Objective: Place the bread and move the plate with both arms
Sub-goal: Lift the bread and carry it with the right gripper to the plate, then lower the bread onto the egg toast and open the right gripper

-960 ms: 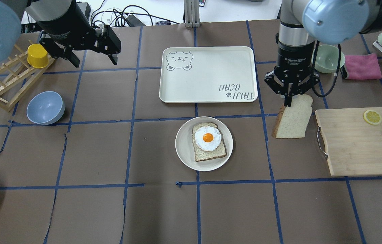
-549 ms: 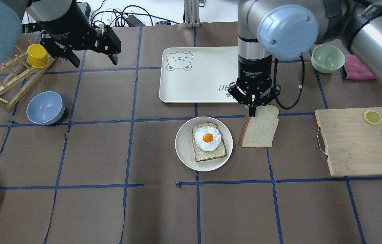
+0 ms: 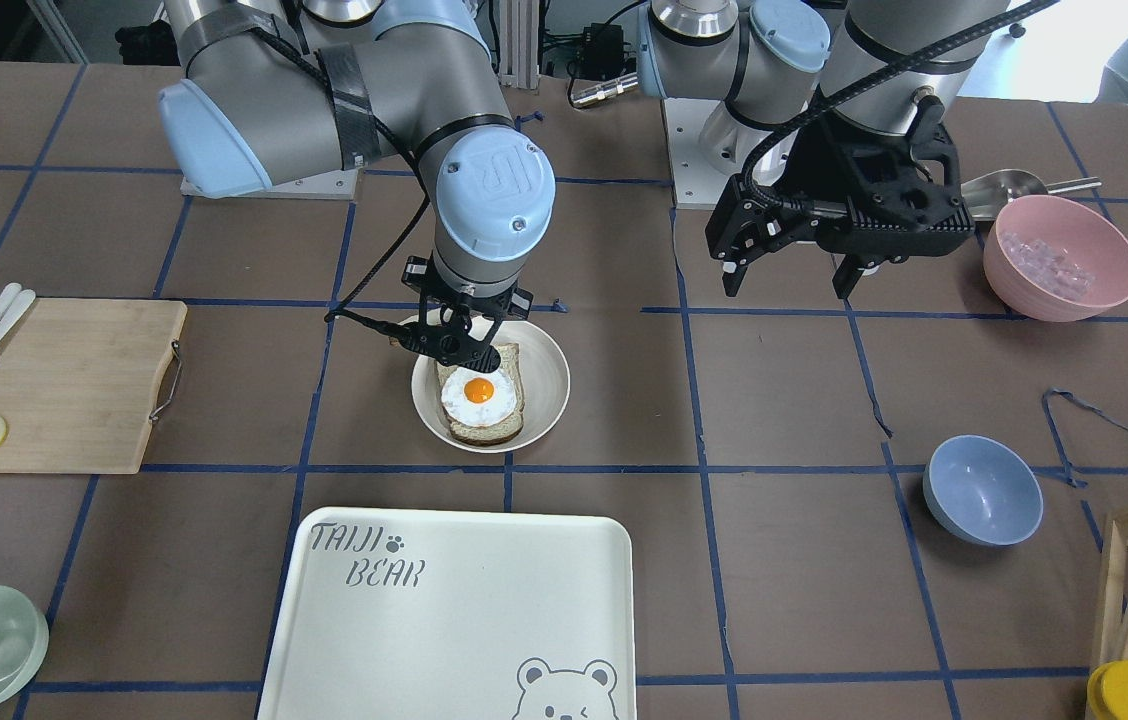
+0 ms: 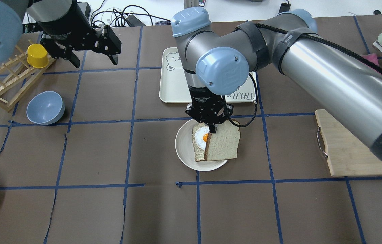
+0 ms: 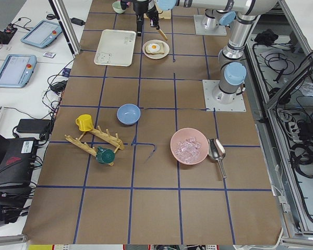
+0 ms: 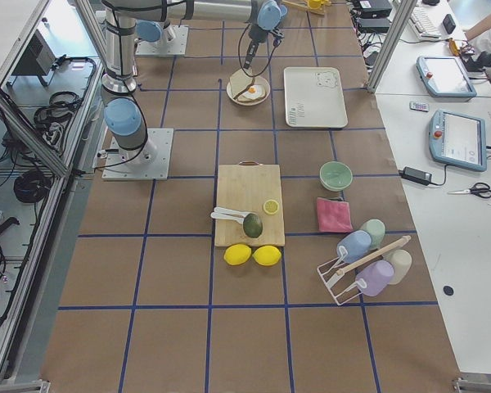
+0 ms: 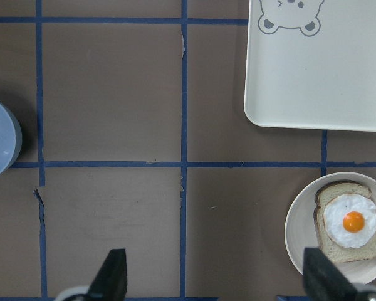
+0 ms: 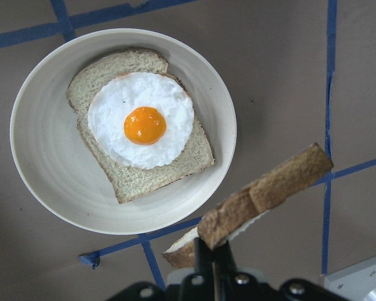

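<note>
Above the plate's (image 4: 182,149) rim, the bread (image 4: 223,144) hangs clamped between right fingers (image 4: 213,128); left fingers (image 7: 111,279) apart.

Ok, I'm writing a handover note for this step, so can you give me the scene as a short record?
right claw: shut on the bread's top crust
bread: hangs on edge by the plate's rim, not laid down
plate: on the table, holds the egg slice
left claw: open, holds nothing, well away from the plate
tray: on the table, apart from the plate
</note>
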Available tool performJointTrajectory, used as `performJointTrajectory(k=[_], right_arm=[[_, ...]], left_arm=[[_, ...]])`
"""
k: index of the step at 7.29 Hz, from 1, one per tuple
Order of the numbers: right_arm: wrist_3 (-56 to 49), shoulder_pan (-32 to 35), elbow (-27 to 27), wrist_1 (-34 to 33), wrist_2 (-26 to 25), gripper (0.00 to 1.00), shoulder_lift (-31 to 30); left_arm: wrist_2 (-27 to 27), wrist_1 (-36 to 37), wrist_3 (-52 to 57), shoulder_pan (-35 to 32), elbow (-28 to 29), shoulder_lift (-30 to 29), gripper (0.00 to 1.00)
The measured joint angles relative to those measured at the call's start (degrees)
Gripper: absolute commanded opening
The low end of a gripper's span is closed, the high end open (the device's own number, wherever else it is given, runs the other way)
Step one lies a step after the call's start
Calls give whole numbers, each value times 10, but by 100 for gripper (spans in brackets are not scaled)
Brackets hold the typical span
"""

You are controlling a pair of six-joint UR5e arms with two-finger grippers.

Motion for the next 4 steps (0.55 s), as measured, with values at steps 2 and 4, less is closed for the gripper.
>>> performJointTrajectory(k=[2, 4], right_arm=[[2, 9, 1, -19, 0, 0, 16], [5, 24, 1, -26, 0, 0, 30]], left_arm=[[0, 1, 0, 0, 0, 0, 100], [0, 1, 1, 0, 0, 0, 100]])
